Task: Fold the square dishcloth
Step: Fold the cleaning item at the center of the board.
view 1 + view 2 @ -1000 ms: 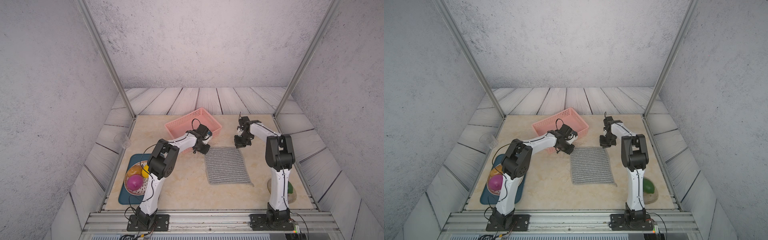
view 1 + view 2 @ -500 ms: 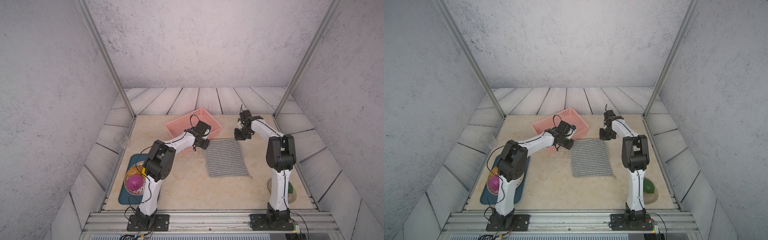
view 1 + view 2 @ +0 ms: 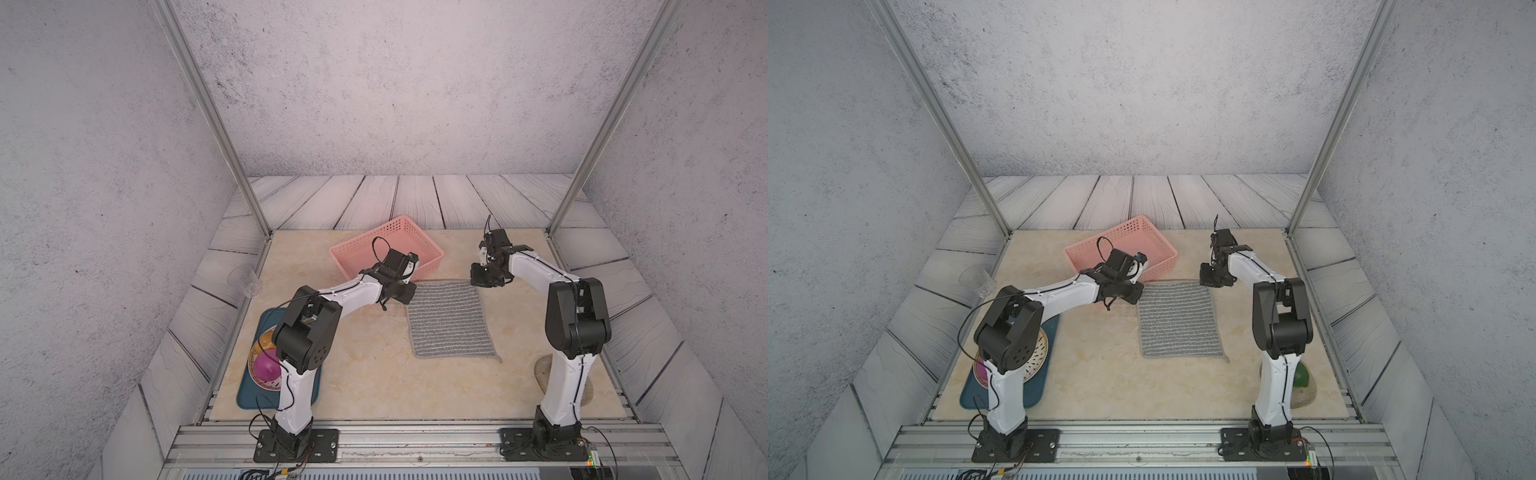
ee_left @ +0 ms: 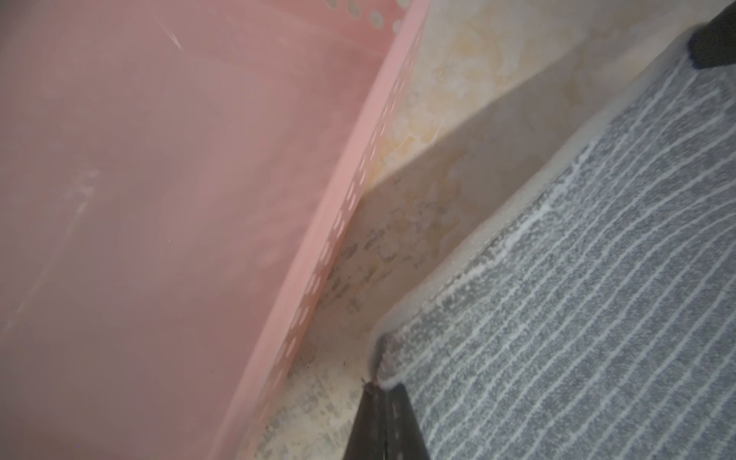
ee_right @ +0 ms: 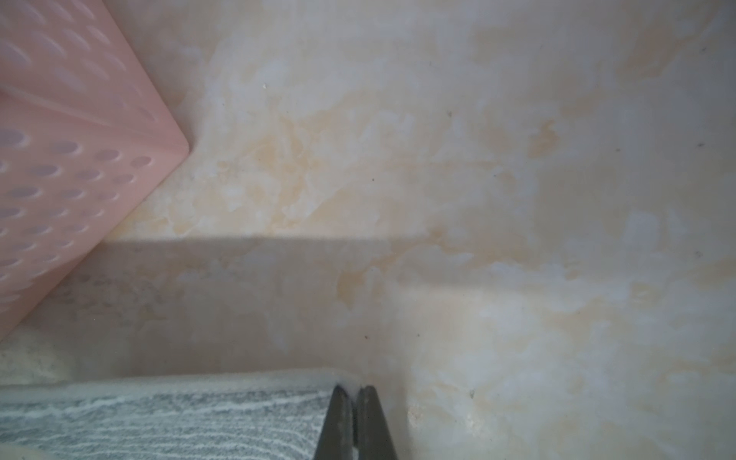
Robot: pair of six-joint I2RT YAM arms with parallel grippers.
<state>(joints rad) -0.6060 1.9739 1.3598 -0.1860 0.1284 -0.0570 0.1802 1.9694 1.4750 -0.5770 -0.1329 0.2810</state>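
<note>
The left gripper (image 4: 377,383) pinches the far left corner of the square dishcloth (image 3: 449,320), the right gripper (image 5: 354,392) its far right corner. Its far edge is held up off the surface (image 3: 374,374), stripes running side to side, just before the pink basket (image 3: 430,262).

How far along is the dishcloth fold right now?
Done: the left gripper and right gripper are each shut on a far corner of the square dishcloth. In hand: the corners are pinched, not yet carried over. Left: the whole fold; the cloth is in one layer, its far edge lifted, beside the pink basket.
</note>
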